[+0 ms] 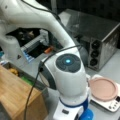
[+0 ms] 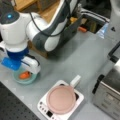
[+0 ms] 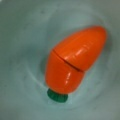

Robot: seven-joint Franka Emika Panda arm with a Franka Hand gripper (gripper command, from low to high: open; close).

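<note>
An orange toy carrot (image 3: pixel 75 60) with a green stub lies on its side in a pale teal bowl (image 3: pixel 20 37), filling the wrist view. In a front view the same carrot (image 2: pixel 24 75) rests in the bowl (image 2: pixel 17 80) at the left, on the grey table. My gripper (image 2: pixel 25 71) hangs right over the bowl, close above the carrot, under the arm's white and blue wrist. Its fingers do not show in the wrist view. In a front view the gripper's fingers and the bowl are below the picture's edge.
A pink round pan (image 2: pixel 61 99) sits on a white cooker (image 2: pixel 45 107) to the bowl's right, also pan (image 1: pixel 103 88). A silver toaster oven (image 1: pixel 100 37) stands behind. A wooden box (image 1: pixel 17 95) is at the left; a bin with small items sits beyond it.
</note>
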